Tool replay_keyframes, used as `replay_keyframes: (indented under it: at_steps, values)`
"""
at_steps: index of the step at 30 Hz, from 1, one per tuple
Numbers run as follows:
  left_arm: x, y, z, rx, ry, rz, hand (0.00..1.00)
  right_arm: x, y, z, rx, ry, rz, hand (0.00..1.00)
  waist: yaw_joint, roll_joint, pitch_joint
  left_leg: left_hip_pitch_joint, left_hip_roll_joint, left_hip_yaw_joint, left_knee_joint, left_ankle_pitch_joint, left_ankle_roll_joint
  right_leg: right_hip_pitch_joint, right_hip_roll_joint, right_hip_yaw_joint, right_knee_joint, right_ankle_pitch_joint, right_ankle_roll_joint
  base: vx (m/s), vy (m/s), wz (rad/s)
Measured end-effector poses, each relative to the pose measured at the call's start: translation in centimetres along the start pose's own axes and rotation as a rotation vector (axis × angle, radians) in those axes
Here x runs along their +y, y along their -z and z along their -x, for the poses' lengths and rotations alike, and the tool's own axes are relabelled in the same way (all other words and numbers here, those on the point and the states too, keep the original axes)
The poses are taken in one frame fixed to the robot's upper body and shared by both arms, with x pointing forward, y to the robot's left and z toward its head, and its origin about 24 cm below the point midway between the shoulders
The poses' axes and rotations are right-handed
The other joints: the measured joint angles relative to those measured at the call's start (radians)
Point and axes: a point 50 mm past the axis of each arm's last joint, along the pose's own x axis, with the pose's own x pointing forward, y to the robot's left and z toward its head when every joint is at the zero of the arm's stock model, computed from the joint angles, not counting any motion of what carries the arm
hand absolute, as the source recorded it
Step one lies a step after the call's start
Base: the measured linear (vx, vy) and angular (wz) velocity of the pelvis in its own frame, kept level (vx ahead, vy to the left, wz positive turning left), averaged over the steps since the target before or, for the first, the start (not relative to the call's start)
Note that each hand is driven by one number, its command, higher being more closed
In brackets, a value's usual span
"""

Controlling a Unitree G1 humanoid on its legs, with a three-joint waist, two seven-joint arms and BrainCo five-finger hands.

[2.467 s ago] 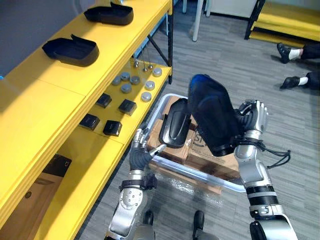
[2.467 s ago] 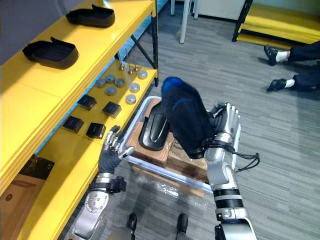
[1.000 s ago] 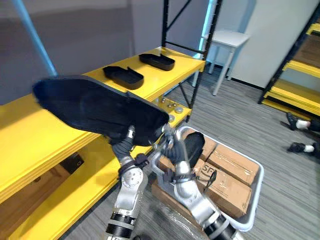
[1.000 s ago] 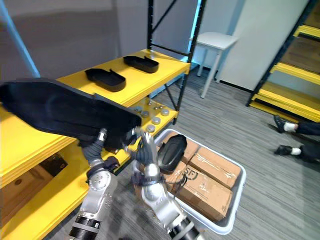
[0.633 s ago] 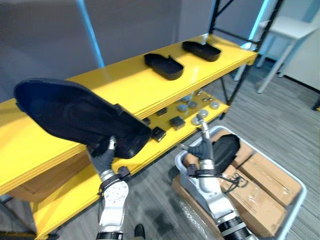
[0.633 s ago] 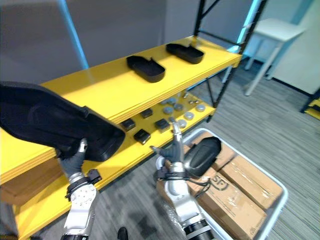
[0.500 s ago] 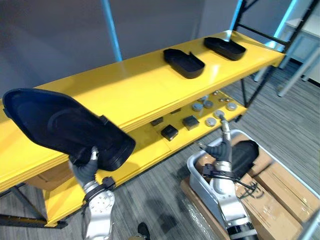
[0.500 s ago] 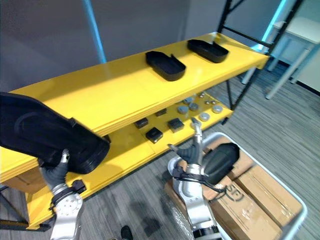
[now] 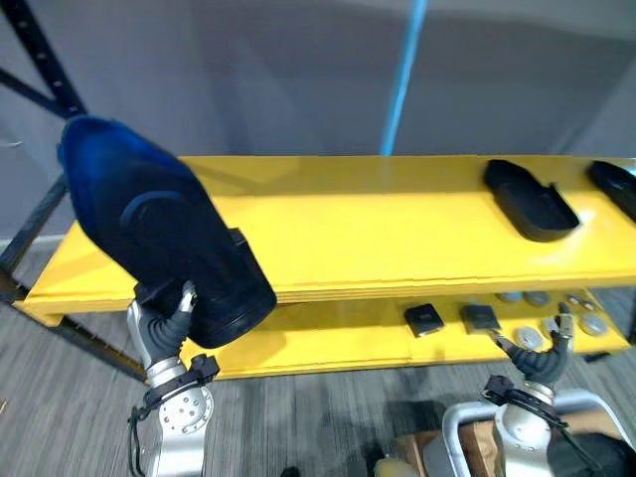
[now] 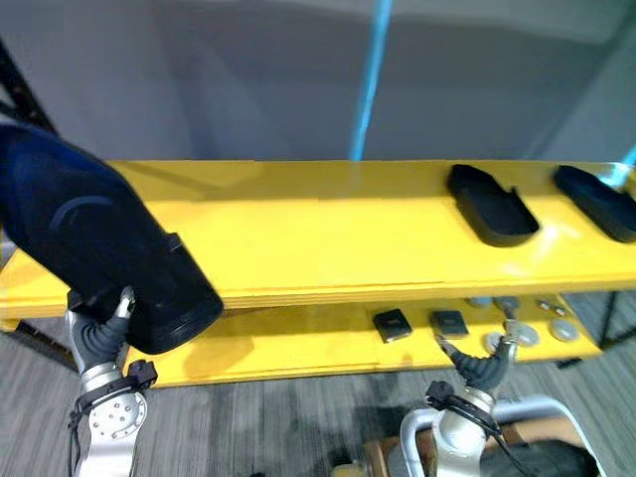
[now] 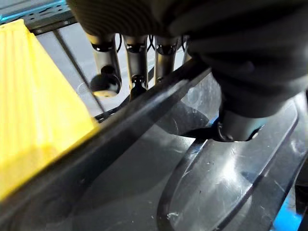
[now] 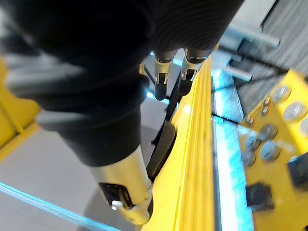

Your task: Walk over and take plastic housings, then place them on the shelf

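A large black plastic housing (image 9: 164, 234) stands tilted in front of the left end of the yellow top shelf (image 9: 368, 234). My left hand (image 9: 164, 320) is shut on its lower edge. In the left wrist view the fingers (image 11: 106, 53) lie behind the housing's rim (image 11: 144, 108) and the thumb presses on its inside. My right hand (image 9: 544, 356) is open and empty, low at the right near the lower shelf, its fingers (image 12: 163, 67) straight. Two more black housings (image 9: 530, 199) (image 10: 596, 199) lie on the top shelf at the right.
The lower shelf (image 9: 328, 343) carries small black blocks (image 9: 424, 318) and silver discs (image 9: 527, 338). A white-rimmed bin (image 10: 417, 427) sits on the floor at the lower right. A dark rack post (image 9: 40, 60) rises at the far left.
The camera has swung to face the shelf. My right hand has let go of the housing and dropped near the bin. The left hand alone now carries the housing before the shelf's left end.
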Motion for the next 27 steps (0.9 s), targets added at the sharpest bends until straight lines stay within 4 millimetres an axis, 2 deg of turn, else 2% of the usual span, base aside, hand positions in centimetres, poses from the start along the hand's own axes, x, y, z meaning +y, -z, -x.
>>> replay_keyframes:
  at_steps: [1,2,5,6,9,12,15,17,22,24,27]
  values:
    - [-0.1,-0.7,-0.1,-0.03,0.009,0.025,1.0,-0.1,-0.3,-0.5,-0.013,-0.011,-0.017,0.0,0.01,0.031,-0.008,-0.025,0.037,0.0,0.003,-0.002,-0.005,0.017,0.029,-0.025,-0.07,0.038,-0.018,0.15,-0.127,0.36]
    - [-0.2,-1.1,-0.3,-0.049,0.011,0.038,1.0,-0.1,-0.4,-0.6,-0.016,-0.014,-0.024,0.0,0.012,0.044,-0.007,-0.029,0.051,0.0,0.001,-0.002,-0.008,0.034,0.04,-0.038,-0.105,0.054,-0.024,0.18,-0.145,0.4]
    - [-1.6,-3.1,-1.5,-0.12,0.036,0.14,1.0,-1.2,-0.5,-1.0,-0.01,0.004,-0.094,0.0,-0.01,0.05,0.003,-0.056,0.103,0.056,0.003,0.016,-0.035,0.074,0.058,-0.126,-0.153,0.068,-0.035,0.14,-0.137,0.67]
    - [-1.9,-3.8,-1.9,-0.141,0.043,0.176,1.0,-1.6,-1.0,-1.1,-0.029,0.008,-0.125,0.0,-0.011,0.05,0.012,-0.056,0.113,0.109,-0.004,0.026,-0.027,0.074,0.056,-0.135,-0.154,0.067,-0.035,0.05,-0.026,0.14]
    - [-2.6,-4.3,-2.7,-0.149,0.076,0.226,1.0,-1.8,-3.1,-0.8,-0.128,-0.015,-0.174,0.0,-0.014,0.051,0.016,-0.018,0.102,0.155,-0.041,0.035,-0.027,0.085,0.044,-0.103,-0.17,0.066,-0.033,0.05,0.044,-0.23]
    - [-3.4,-4.1,-3.9,-0.137,0.139,0.28,1.0,-2.0,-4.0,-0.1,-0.168,-0.025,-0.22,0.0,-0.044,0.051,0.016,0.001,0.093,0.197,-0.061,0.035,-0.027,0.085,0.036,-0.076,-0.181,0.069,-0.028,0.01,0.072,-0.27]
    - [-3.8,-3.2,-5.8,-0.105,0.199,0.3,1.0,-1.5,-3.6,0.5,-0.144,-0.065,-0.238,0.0,-0.069,0.052,0.017,0.019,0.097,0.26,-0.076,0.033,-0.027,0.078,0.04,-0.028,-0.191,0.078,-0.024,-0.01,0.056,-0.48]
    - [-4.0,-3.0,-7.8,-0.084,0.249,0.341,1.0,-1.3,-3.2,1.1,-0.124,-0.102,-0.226,0.0,-0.075,0.052,0.017,0.028,0.103,0.314,-0.085,0.033,-0.028,0.058,0.051,0.02,-0.206,0.099,-0.025,0.0,0.058,-0.69]
    - [-4.5,-4.1,-12.2,-0.072,0.32,0.413,1.0,0.1,-2.8,2.7,-0.088,-0.211,-0.231,0.0,-0.127,0.058,0.041,0.026,0.108,0.404,-0.1,0.033,-0.028,0.026,0.063,0.102,-0.243,0.142,-0.023,0.0,0.052,-0.51]
    - [-5.4,-4.7,-13.2,-0.068,0.354,0.43,1.0,0.5,-2.5,3.3,-0.069,-0.252,-0.226,0.0,-0.131,0.063,0.051,0.025,0.108,0.422,-0.105,0.033,-0.028,0.016,0.065,0.121,-0.255,0.15,-0.023,0.0,0.034,-0.31]
    - [-6.1,-4.6,-14.3,-0.039,0.389,0.382,1.0,1.6,-2.0,4.1,-0.045,-0.34,-0.21,0.0,-0.151,0.068,0.07,0.021,0.107,0.444,-0.107,0.033,-0.028,0.006,0.065,0.144,-0.276,0.168,-0.021,0.02,0.026,-0.21]
